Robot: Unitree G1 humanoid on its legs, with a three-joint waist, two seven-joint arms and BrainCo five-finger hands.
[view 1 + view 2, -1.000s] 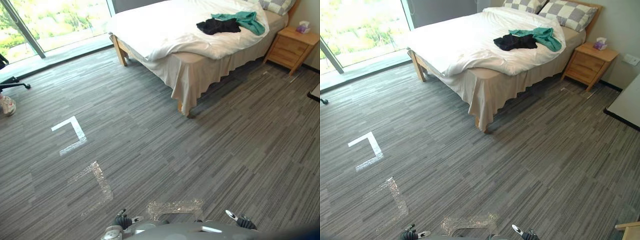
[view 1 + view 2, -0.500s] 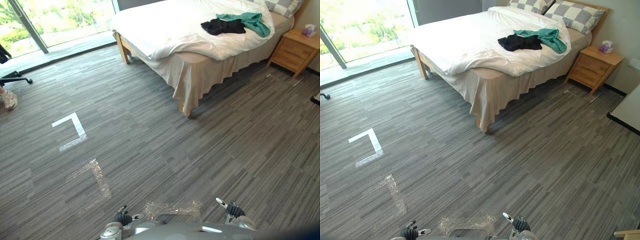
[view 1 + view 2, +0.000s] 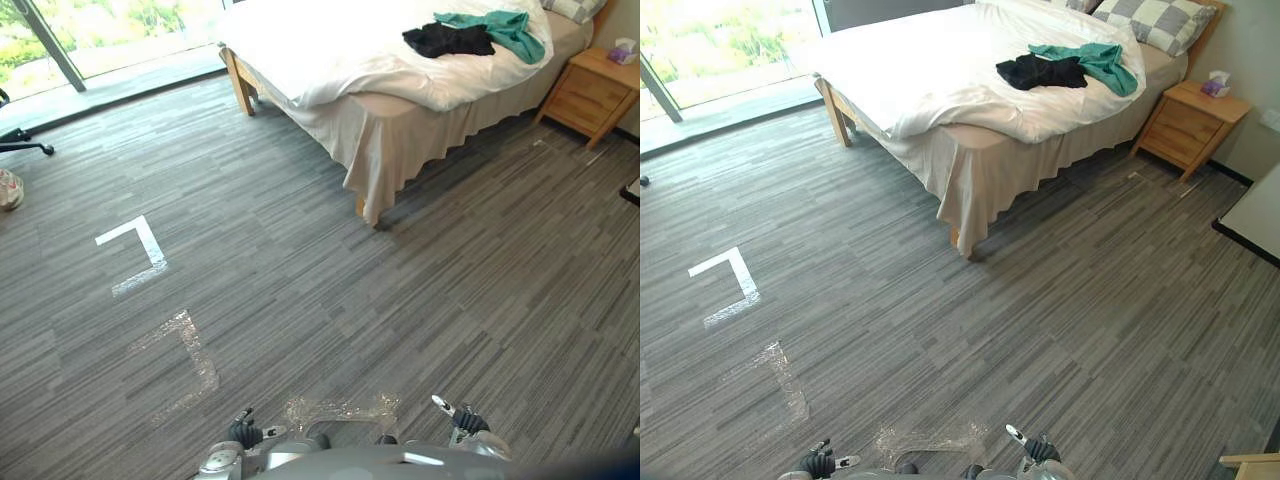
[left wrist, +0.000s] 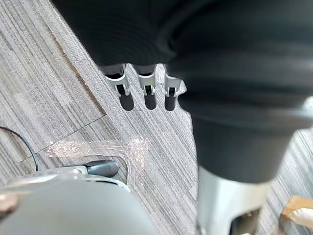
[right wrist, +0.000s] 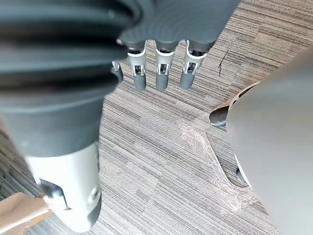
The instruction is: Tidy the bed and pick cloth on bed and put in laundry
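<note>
Two crumpled cloths on the bed, both hands slack above the carpet

The black cloth lies bunched on the white duvet near the head of the bed. It touches a teal-green cloth that is spread toward the checked pillows. The soft, rumpled duvet drapes over a beige skirt and pale wooden legs. Just beside the bed stands a light wooden nightstand with a tissue box on top. A wide stretch of grey striped carpet lies between the bed and the robot, marked with a white tape corner and shiny clear tape. A black chair base and a person's shoe sit near the window. The left hand and right hand hang well apart from the bed, fingers straight and relaxed.
</note>
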